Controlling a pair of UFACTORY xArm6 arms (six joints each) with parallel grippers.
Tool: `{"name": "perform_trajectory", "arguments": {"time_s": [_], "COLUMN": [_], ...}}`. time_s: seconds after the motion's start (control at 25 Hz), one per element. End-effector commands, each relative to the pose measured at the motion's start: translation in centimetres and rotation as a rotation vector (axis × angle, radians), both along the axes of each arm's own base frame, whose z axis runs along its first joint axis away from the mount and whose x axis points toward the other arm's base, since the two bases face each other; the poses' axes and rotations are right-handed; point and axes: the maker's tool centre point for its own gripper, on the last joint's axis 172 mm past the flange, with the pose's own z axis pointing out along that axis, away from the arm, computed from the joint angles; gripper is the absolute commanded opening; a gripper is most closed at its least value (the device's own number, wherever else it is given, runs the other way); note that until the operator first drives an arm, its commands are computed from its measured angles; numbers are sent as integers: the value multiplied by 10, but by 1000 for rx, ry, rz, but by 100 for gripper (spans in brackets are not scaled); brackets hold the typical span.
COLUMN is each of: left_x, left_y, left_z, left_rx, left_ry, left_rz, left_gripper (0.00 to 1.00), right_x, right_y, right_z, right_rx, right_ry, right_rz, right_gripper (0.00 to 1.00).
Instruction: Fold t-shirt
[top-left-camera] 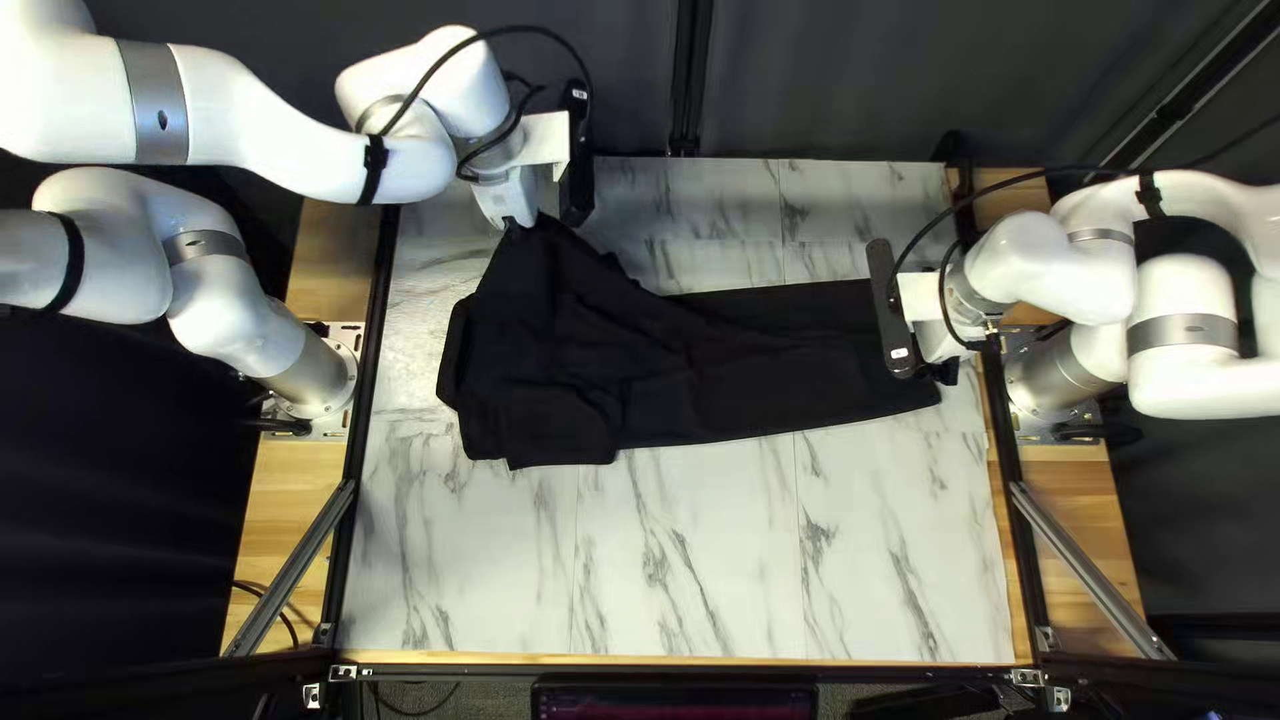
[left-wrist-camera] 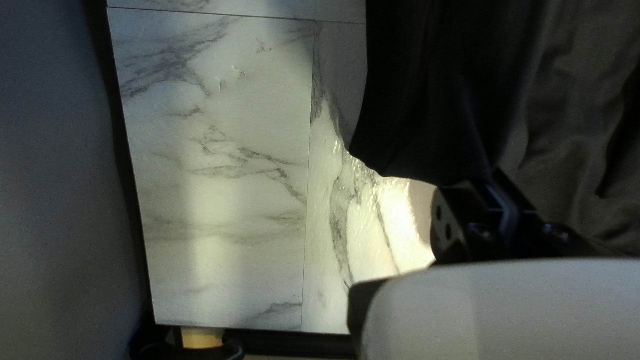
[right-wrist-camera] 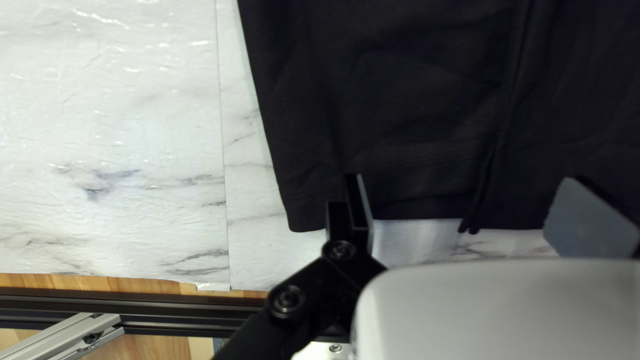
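One t-shirt (top-left-camera: 667, 367), soft, likely light. Left hand (left-wrist-camera: 497, 179) pinches far-left cloth; right hand (right-wrist-camera: 460, 183) wide. Grip right hem (right-wrist-camera: 420, 204) deep.

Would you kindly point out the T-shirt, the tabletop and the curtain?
T-shirt (top-left-camera: 534, 374), top left view: on its bunched part.
Tabletop (top-left-camera: 694, 574), top left view: on its bare near part.
Curtain (top-left-camera: 827, 94), top left view: on its stretch behind the tabletop.

A dark curtain (top-left-camera: 827, 80) hangs behind the marbled table (top-left-camera: 694, 574), the floor (top-left-camera: 496, 703) perhaps carpeted.
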Motion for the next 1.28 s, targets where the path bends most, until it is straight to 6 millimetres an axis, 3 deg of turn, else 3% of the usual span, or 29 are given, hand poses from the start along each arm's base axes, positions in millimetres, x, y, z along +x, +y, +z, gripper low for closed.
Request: {"name": "perform_trajectory", "arguments": {"time_s": [0.04, 0.36, 0.76, 0.96, 1.04, 1.08, 1.12, 1.16, 1.28], "left_x": [-8, -13, -12, -12, -13, -13, -14, -14, -14], "left_y": [-6, -16, -20, -19, -19, -19, -19, -19, -19], "left_z": [-10, -3, 0, -2, -3, -4, -3, -3, -3], "left_rx": [3, 6, 11, 14, 13, 12, 11, 11, 11], "left_ry": [-1, -2, -8, -11, -11, -11, -11, -11, -12], "left_rz": [2, 4, 1, 1, 1, 1, 2, 2, 3], "left_gripper": [0, 0, 0, 1, 0, 0, 0, 0, 0], "right_x": [0, 5, 6, 6, 6, 6, 6, 6, 5], "right_y": [1, -6, -34, -37, -37, -37, -37, -36, -37], "right_z": [-1, -8, -11, -26, -31, -32, -32, -32, -30], "right_rx": [0, -2, -29, -20, -14, -12, -9, -8, -7], "right_ry": [0, -3, -4, 8, 14, 16, 18, 20, 24], "right_rz": [1, 9, 26, 35, 38, 39, 40, 41, 44], "right_gripper": [100, 100, 100, 90, 70, 49, 11, 2, 0]}}
